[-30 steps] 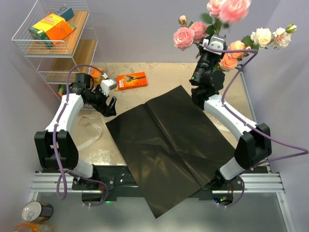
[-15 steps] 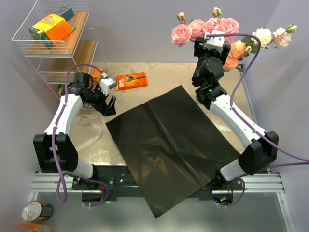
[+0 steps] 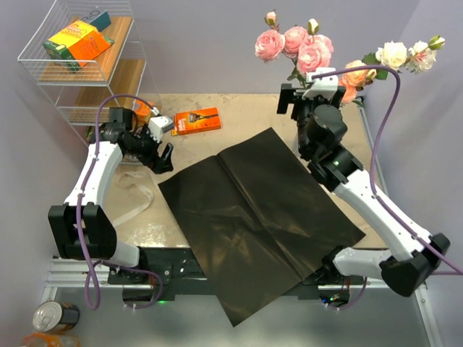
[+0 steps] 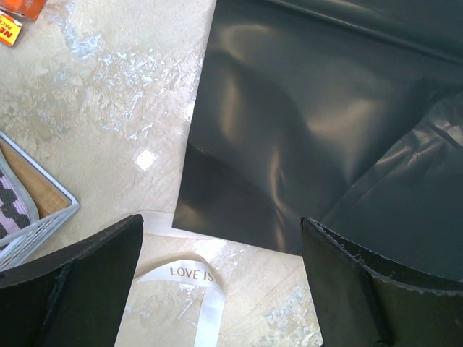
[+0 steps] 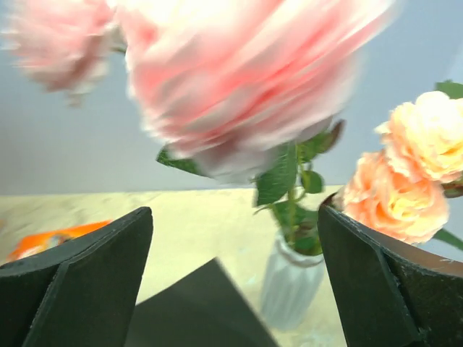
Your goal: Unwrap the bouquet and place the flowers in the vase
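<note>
Pink roses, peach roses and white blooms stand together at the back right. In the right wrist view their stems go into a white ribbed vase, and a blurred pink rose fills the top. My right gripper is open just in front of the vase, holding nothing. The black wrapping sheet lies flat on the table. My left gripper hangs open over the sheet's left corner. A white ribbon printed "LOVE IS" lies below it.
An orange box lies behind the sheet. A wire shelf with boxes stands at the back left, its basket corner close to my left gripper. A can sits off the table at the near left.
The pink roses have come down and left to stand with the other blooms. My right arm has pulled back from them and its wrist has turned. The left arm has barely moved.
</note>
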Motion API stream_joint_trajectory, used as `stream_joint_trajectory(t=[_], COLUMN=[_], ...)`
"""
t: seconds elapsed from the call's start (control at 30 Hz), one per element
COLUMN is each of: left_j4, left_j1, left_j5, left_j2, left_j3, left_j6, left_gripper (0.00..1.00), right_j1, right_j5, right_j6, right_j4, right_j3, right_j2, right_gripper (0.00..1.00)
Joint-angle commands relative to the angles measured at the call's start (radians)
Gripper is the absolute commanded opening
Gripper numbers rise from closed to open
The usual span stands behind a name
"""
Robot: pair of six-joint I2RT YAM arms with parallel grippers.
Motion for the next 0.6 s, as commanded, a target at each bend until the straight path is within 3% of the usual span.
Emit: stream_joint_trajectory(t=[0.0, 0.13, 0.33, 0.57], left_j4=[-0.001, 0.002, 0.013, 0.033], left_j1=[0.011, 0.011, 0.011, 0.011], left_j5=[0.024, 0.03, 0.026, 0.033], left_j2=[-0.03, -0.031, -0.043, -0.037], left_j3=[0.048, 0.039, 0.013, 0.005], left_j6=[-0.019, -0.035, -0.034, -0.049], left_gripper=[0.94, 0.94, 0.94, 0.94], right_j1=[0.033, 0.044, 0.045, 0.044], right_j5=[-0.175, -0.262, -0.266, -0.295], right_j6=[0.152, 0.244, 0.358, 0.399], right_j4=[-0.213, -0.291, -0.362, -0.457], right_j3=[-0.01, -0.104, -0.25, -0.283], right_j2=[-0.088, -0.157, -0.28, -0.272], right_gripper=[0.99, 0.99, 0.99, 0.99])
